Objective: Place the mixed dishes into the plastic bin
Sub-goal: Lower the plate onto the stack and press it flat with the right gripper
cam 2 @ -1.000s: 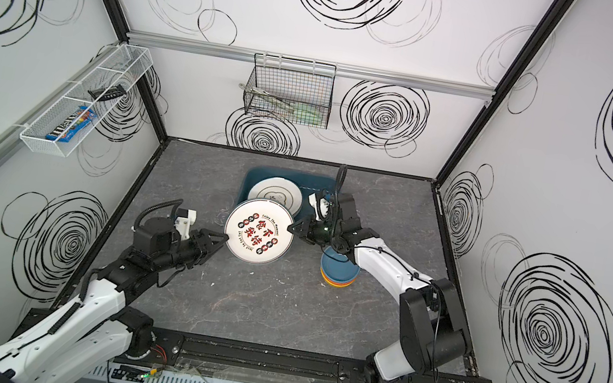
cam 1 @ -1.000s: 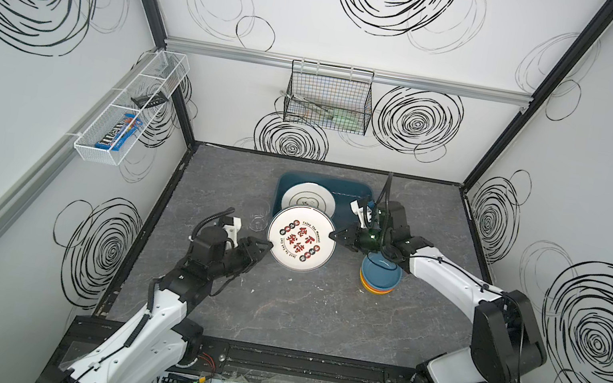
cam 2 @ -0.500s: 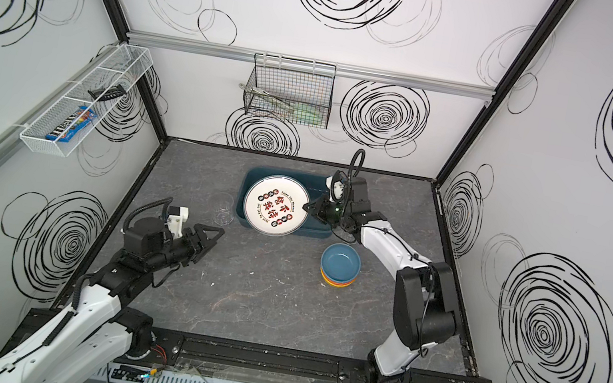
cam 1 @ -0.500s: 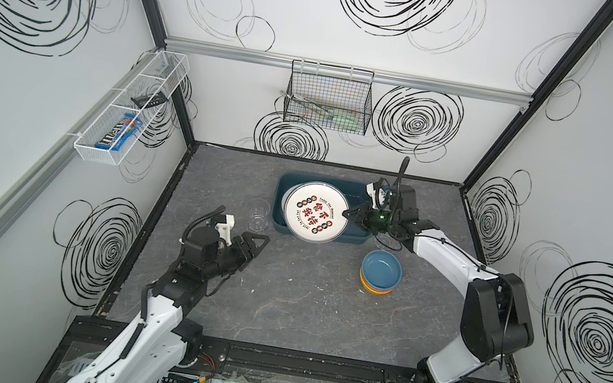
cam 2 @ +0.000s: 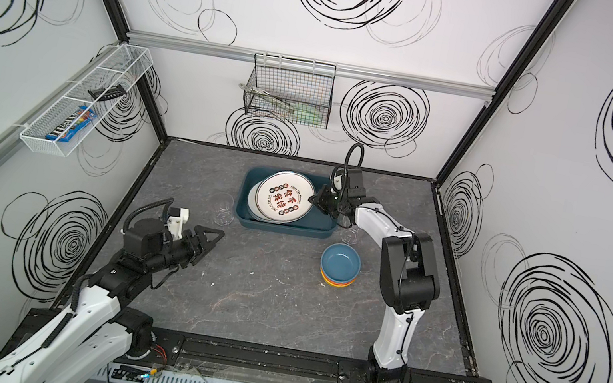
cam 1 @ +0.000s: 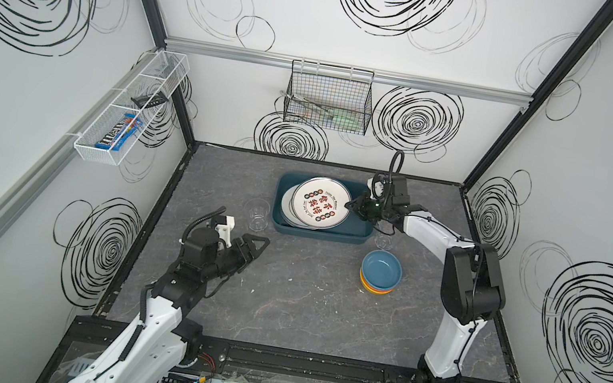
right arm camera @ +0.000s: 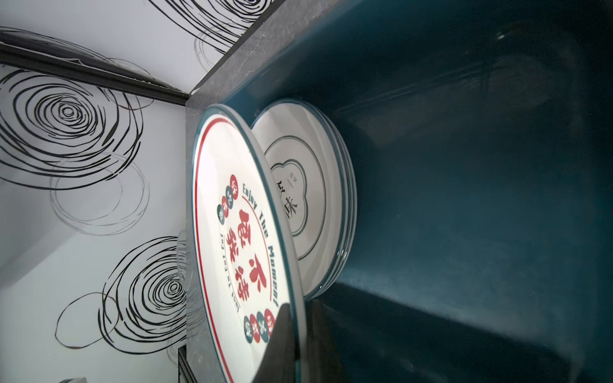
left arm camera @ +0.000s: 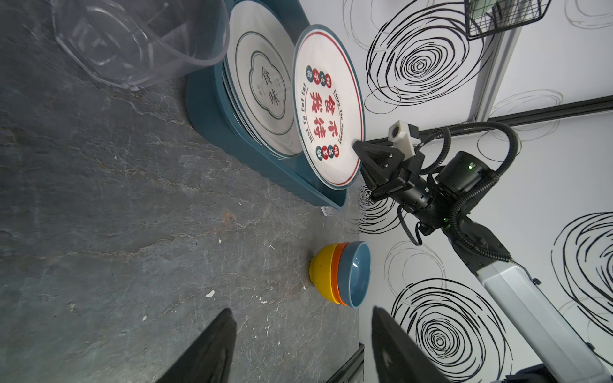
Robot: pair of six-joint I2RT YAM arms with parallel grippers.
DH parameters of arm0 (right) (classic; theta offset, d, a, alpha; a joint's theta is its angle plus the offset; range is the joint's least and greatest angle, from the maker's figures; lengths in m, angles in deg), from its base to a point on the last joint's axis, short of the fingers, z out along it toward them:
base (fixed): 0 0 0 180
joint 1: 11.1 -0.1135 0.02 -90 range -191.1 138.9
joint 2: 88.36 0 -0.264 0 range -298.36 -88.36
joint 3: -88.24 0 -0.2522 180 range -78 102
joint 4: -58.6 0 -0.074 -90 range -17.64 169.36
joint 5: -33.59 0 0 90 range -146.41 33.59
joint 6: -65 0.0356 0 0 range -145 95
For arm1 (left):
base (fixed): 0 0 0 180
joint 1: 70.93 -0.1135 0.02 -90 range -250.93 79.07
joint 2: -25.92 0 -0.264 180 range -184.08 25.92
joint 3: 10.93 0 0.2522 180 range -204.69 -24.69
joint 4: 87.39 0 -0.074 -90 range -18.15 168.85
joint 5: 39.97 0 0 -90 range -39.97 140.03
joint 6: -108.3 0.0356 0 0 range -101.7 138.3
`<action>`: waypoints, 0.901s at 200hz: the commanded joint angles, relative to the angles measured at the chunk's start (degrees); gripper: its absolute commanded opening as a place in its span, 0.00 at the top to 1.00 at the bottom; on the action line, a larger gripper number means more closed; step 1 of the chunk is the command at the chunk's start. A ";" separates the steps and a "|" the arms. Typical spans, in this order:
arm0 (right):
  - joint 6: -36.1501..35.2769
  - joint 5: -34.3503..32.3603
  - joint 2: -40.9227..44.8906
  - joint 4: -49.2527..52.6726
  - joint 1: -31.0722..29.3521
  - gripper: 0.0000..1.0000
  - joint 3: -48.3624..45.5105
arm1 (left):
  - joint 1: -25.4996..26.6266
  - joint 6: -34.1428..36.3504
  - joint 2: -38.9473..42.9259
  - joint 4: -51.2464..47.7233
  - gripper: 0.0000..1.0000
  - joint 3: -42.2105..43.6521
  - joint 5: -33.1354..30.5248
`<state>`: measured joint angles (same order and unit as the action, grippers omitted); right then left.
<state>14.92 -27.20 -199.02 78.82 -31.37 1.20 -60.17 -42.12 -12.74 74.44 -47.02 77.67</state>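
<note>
Both top views: right pincer (cam 1: 349,205) pinching the rim of a lettered white plate (cam 1: 319,208), which is held tilted over the stacked plates (cam 1: 286,211) inside the teal bin (cam 1: 316,234). Left pincer (cam 1: 258,247) spread, empty, above the bench (cam 1: 298,305), with a clear cup (cam 1: 257,213) just ahead of it. Left wrist view: stacked bowls (left arm camera: 345,278), blue on top, beyond the parted fingers (left arm camera: 212,348). Right wrist view: plate rim clamped between the fingers (right arm camera: 282,331), bin wall beyond it.
</note>
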 commanded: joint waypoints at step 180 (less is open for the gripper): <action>1.51 -4.23 -11.72 4.79 -3.16 1.00 15.45 | 0.13 0.57 0.94 0.58 0.29 0.37 -0.39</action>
<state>15.80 -31.44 -210.14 83.78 -34.00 13.59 -60.17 -42.12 -12.13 74.18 -46.89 77.61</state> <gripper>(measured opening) 0.081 0.711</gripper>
